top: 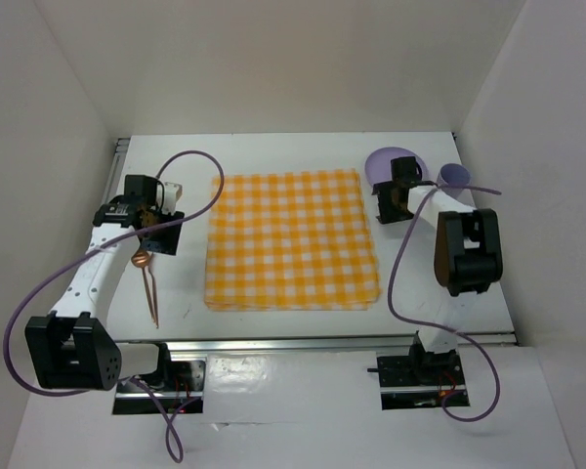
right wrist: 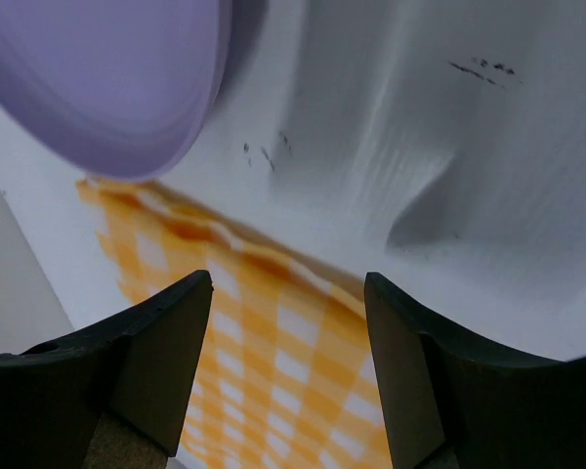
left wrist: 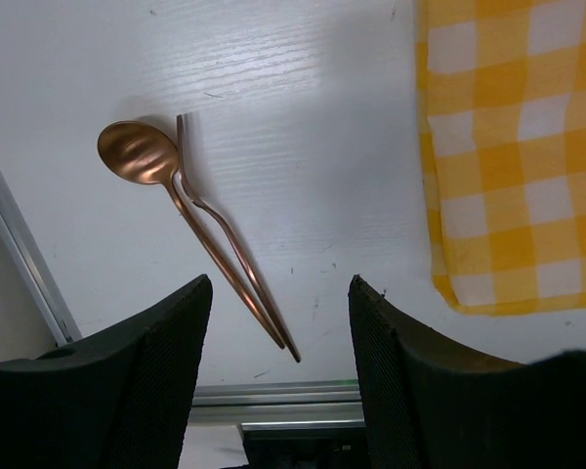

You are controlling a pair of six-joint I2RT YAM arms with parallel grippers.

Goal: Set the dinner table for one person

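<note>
Dinner table (top: pixel 273 151): left hand (left wrist: pixel 278 288) open, empty, near spoon (left wrist: pixel 137 154); right hand (right wrist: pixel 288 283) open, empty.

An orange-and-white checked cloth (top: pixel 291 239) is lying flat in the middle, a copper spoon (left wrist: pixel 137 153) and a matching fork (left wrist: pixel 231 233) are lying side by side to its left, handles converging, and a lilac plate (top: pixel 381 164) and small lilac cup (top: pixel 455 175) are sitting beyond its far right corner.

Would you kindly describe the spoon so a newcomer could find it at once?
On the white table, look left of the orange-and-white checked cloth, where two copper-coloured utensils lie together. The spoon is the one with the rounded oval bowl; the fork beside it ends in a narrow flat head.
</note>
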